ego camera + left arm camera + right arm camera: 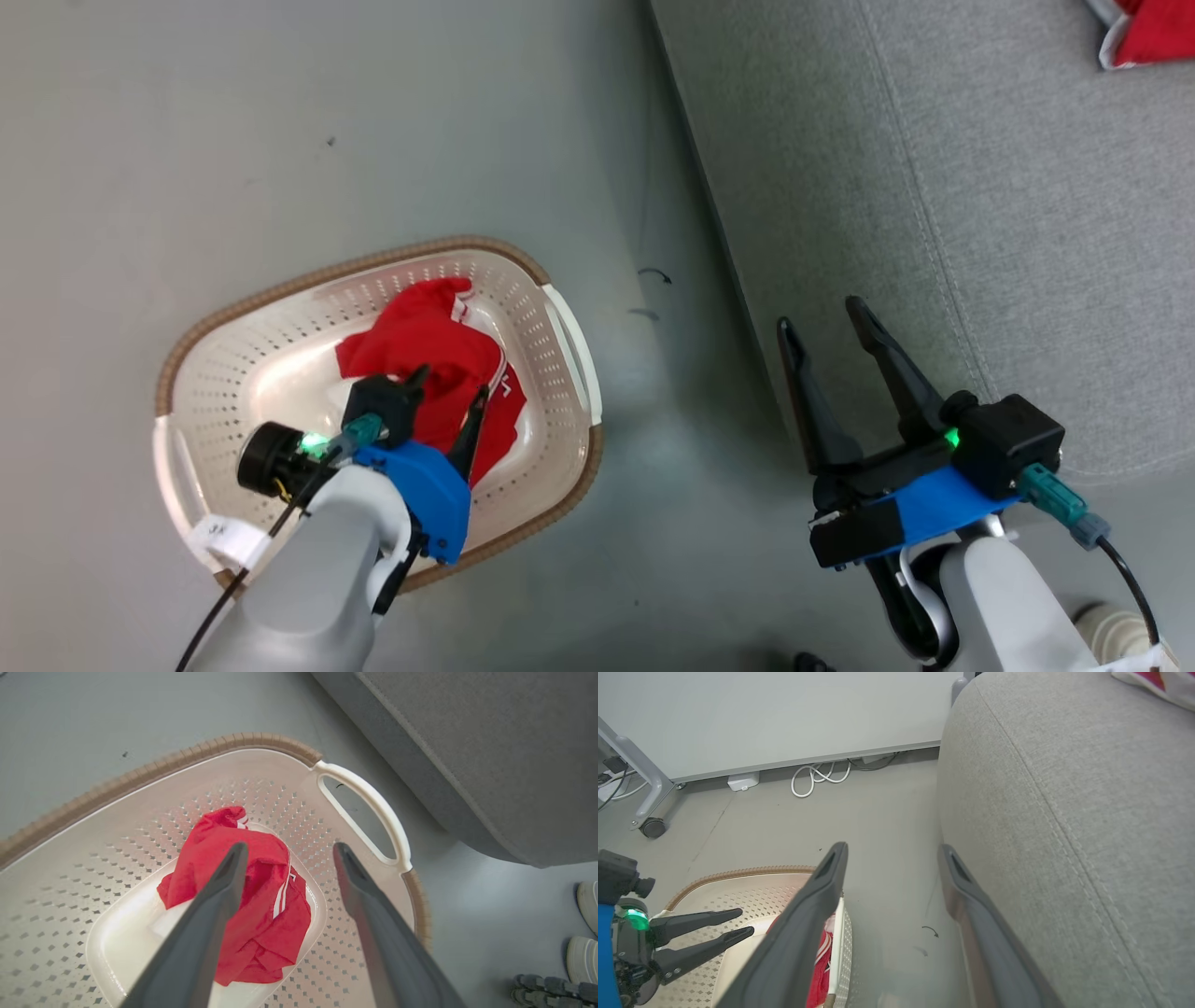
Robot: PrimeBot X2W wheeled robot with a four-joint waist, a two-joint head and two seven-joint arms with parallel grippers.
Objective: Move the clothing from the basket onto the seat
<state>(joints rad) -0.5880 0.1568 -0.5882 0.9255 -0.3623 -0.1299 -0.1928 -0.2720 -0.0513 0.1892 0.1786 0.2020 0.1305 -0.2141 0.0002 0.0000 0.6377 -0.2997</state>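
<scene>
Head view: crumpled red, white-striped clothing [420, 341] in the basket [243, 373]; left gripper [452, 383] and right gripper [820, 315] fingers apart.

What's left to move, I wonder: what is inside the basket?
One crumpled red garment with white stripes lies in the basket; anything beneath it is covered.

Bright, even light; soft shadow beside basket [233, 373].

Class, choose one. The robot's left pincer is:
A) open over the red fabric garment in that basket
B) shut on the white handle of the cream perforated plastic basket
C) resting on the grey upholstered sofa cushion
A: the left pincer hangs open over the red fabric garment in the cream perforated plastic basket.
</scene>
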